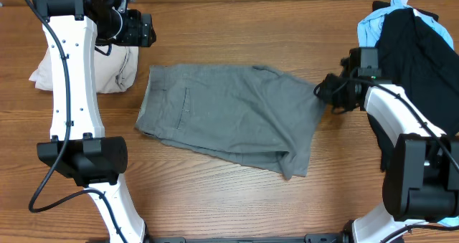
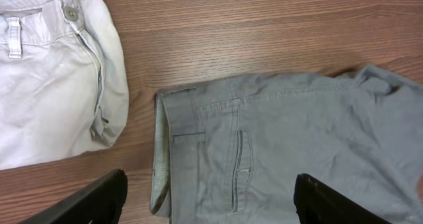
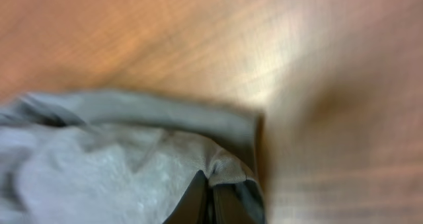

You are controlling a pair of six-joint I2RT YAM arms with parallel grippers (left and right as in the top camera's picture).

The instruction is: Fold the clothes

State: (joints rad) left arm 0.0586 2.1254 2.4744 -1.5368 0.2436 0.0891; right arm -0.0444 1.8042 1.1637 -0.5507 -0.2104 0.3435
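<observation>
The mid-grey shorts (image 1: 229, 114) lie spread on the table's middle, waistband to the left, back pocket up. In the left wrist view the shorts (image 2: 284, 145) show waistband and pocket slit. My left gripper (image 1: 147, 29) is open and empty, raised above the table left of the shorts; its fingers (image 2: 208, 201) frame the waistband. My right gripper (image 1: 320, 89) is shut on the shorts' right edge; the right wrist view shows its fingers (image 3: 211, 194) pinching a fold of grey fabric (image 3: 119, 164).
Beige shorts (image 1: 107, 67) lie folded at the far left, also in the left wrist view (image 2: 53, 78). A black garment (image 1: 419, 49) and a light-blue one (image 1: 376, 21) are piled at the back right, behind my right arm.
</observation>
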